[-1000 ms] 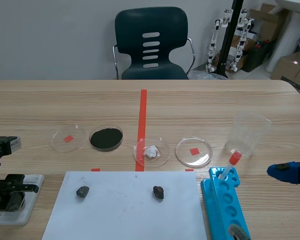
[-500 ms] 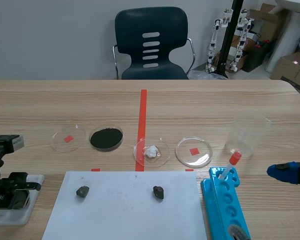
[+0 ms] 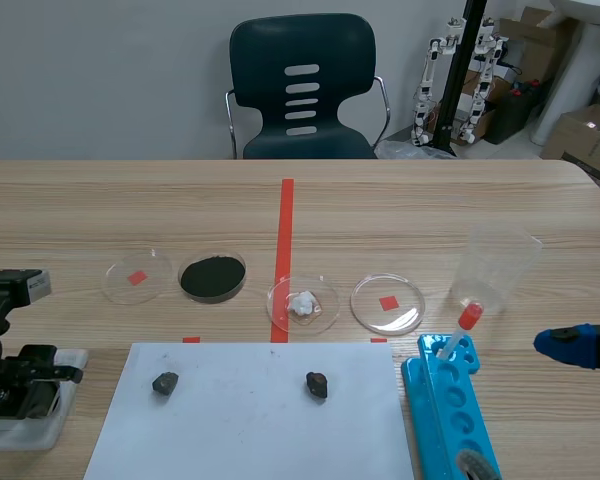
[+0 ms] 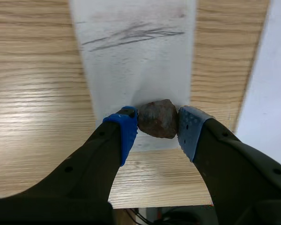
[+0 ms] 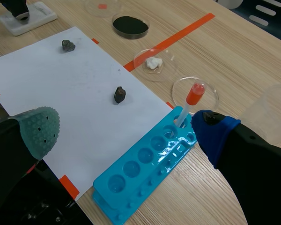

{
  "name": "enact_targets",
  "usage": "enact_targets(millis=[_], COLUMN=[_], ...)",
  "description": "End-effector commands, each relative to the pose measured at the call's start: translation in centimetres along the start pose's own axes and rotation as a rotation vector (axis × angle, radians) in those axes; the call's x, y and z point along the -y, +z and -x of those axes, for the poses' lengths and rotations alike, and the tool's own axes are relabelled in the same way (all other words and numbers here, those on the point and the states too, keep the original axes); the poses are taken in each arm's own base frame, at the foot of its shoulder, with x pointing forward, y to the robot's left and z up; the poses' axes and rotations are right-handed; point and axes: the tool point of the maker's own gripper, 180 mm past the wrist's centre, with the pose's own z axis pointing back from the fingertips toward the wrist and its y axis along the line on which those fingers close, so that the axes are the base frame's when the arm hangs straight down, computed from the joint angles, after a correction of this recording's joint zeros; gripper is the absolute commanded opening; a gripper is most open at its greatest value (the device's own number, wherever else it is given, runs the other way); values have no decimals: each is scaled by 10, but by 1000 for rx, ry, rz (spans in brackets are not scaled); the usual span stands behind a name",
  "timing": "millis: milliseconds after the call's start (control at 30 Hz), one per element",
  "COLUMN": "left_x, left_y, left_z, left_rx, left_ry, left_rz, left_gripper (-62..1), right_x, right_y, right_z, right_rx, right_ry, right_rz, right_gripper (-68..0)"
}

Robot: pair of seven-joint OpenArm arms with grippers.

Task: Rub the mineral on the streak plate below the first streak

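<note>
Left gripper (image 4: 158, 127) clamps the stone (image 4: 158, 119) over the plate (image 4: 131, 70); streak (image 4: 131, 36) at 12 o'clock, paper sheet (image 3: 250, 430) at 3 o'clock; right gripper (image 5: 124, 129) gapes

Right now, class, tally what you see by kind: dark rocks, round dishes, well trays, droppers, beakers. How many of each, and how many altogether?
Dark rocks: 3
Round dishes: 4
Blue well tray: 1
Dropper: 1
Clear beaker: 1
Total: 10
</note>
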Motion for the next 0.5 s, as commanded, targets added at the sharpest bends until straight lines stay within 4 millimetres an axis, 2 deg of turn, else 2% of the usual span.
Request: enact_targets(millis=[0,133,233,467], left_x=[-12,-28,-30,-11], left_y=[2,4,4,0], left_z=[-1,-2,-2,3], left_rx=[3,6,7,0], left_ry=[-2,5,0,29], left_rz=[-56,-144,-155,-58], left_gripper=[-464,-464,-464,-464], right_x=[1,1,1,1], right_y=[-1,-1,-1,-1], right_z=[-6,-6,-6,-6], right_rx=[24,24,24,24], right_ry=[-1,-1,-1,-1], right_rz=[4,4,4,4], right_gripper=[-88,-88,-88,-88])
